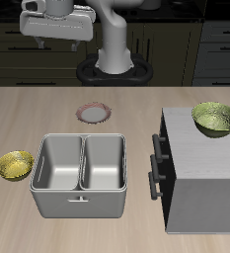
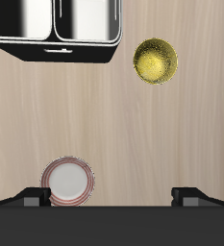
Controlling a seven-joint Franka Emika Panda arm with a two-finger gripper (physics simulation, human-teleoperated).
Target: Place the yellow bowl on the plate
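Observation:
The yellow bowl [image 1: 15, 166] sits upright on the wooden table at the left, beside the metal double bin; the wrist view shows its speckled inside [image 2: 156, 61]. The plate [image 1: 95, 113], with its pale centre and reddish rim, lies farther back in front of the robot base and appears in the wrist view too [image 2: 67, 181]. My gripper [image 1: 55, 40] hangs high above the back of the table, well away from both. It is open, and the fingertips [image 2: 37, 197] are wide apart with nothing between them [image 2: 112, 195].
A grey metal double bin [image 1: 80, 173] stands between the bowl and a dark cabinet [image 1: 200, 173] with drawer handles. A larger yellow-green bowl [image 1: 216, 119] rests on the cabinet top. The robot base [image 1: 115, 67] is at the back.

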